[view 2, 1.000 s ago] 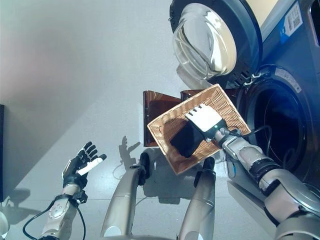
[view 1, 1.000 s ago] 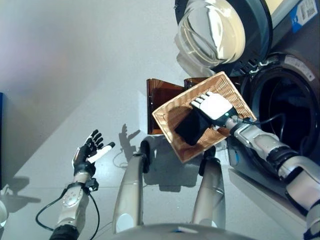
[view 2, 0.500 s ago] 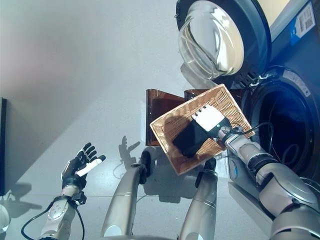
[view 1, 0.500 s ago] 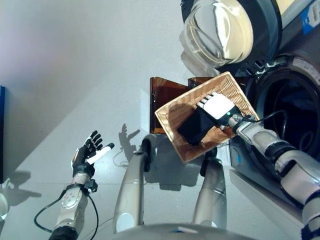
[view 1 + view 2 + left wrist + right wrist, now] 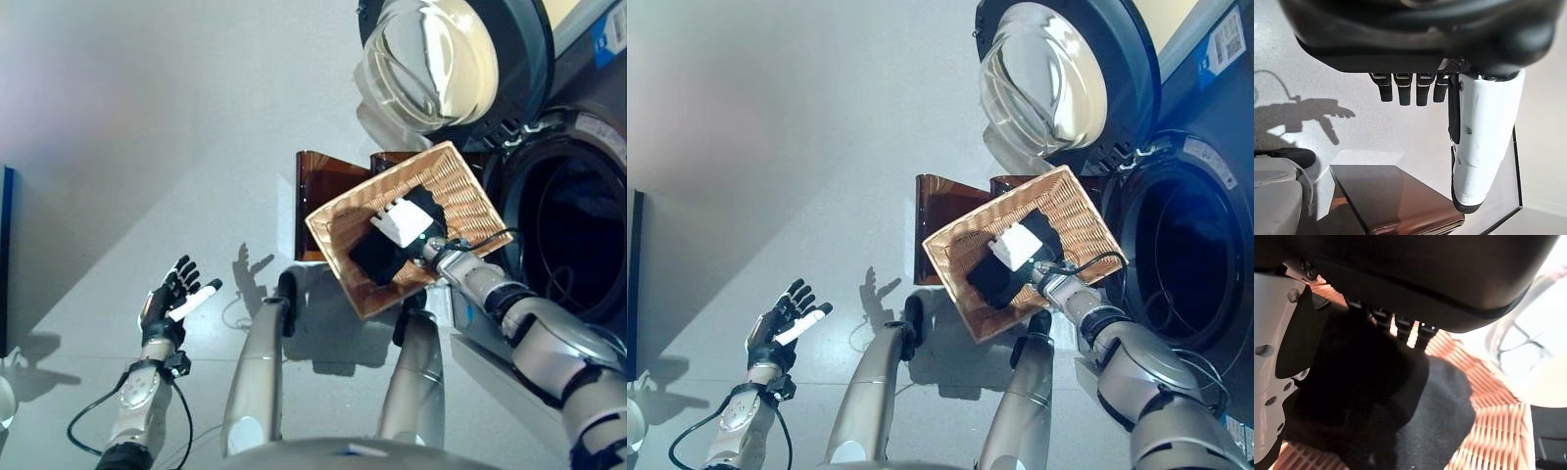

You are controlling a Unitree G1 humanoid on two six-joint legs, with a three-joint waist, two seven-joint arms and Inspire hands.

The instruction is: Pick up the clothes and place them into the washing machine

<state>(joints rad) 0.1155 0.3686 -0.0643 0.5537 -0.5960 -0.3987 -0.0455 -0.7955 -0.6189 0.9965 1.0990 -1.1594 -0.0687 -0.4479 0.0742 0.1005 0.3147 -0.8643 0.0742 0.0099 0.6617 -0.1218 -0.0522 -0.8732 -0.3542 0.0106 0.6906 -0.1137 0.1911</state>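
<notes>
A black piece of clothing (image 5: 385, 258) lies in a wicker basket (image 5: 460, 174) in front of the washing machine. My right hand (image 5: 400, 223) reaches into the basket from the right and sits on the cloth. In the right wrist view its fingers (image 5: 1400, 328) and white-covered thumb (image 5: 1273, 333) are open over the bunched black cloth (image 5: 1435, 416). Part of the cloth shows beyond the hand toward the machine (image 5: 427, 204). My left hand (image 5: 174, 297) hangs open and empty over the floor at the lower left, its fingers (image 5: 1400, 93) straight.
The washing machine's drum opening (image 5: 578, 235) gapes dark just right of the basket, with its round glass door (image 5: 431, 59) swung open above it. A brown translucent stand (image 5: 318, 196) carries the basket. Grey floor spreads to the left.
My right hand has turned and moved down onto the black cloth, which now bunches up past the hand. The left hand has stayed put.
</notes>
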